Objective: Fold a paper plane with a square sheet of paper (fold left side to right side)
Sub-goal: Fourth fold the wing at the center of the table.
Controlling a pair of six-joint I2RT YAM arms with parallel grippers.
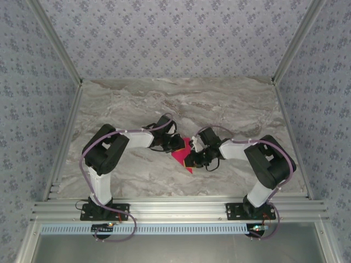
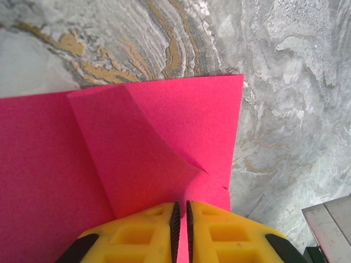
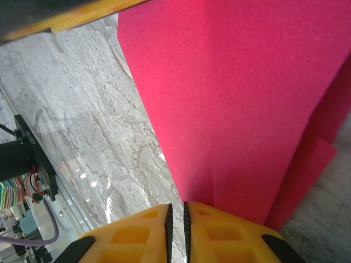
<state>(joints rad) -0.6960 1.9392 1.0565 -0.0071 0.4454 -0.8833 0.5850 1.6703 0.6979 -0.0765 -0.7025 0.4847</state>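
The square sheet of paper (image 1: 183, 154) is seen at the middle of the marble table (image 1: 137, 104), between the left gripper (image 1: 176, 143) and the right gripper (image 1: 196, 159), which are set close together from either side. From above, only a small pink patch with a point towards the near edge is made out, the rest being covered by the black gripper bodies.

In the left wrist view the left gripper (image 2: 181, 211) is closed down to a thin slit – its 2 yellow fingers (image 2: 137, 235) are almost touching. Pink paper is seen inside the slit, so the sheet (image 2: 164, 137) lies under the fingertips there. A flap of the sheet is folded over on itself, with a diagonal crease running down towards the fingertips and a soft curl beside it. The straight right edge of the paper is seen against bare marble (image 2: 296, 82).

In the right wrist view the right gripper (image 3: 176, 211) is also closed to a narrow slit, and the lower end of the sheet (image 3: 230, 98) lies just beyond its fingertips. The paper is lying on the table (image 3: 82, 98), with 2 overlapping layers shown at the lower right
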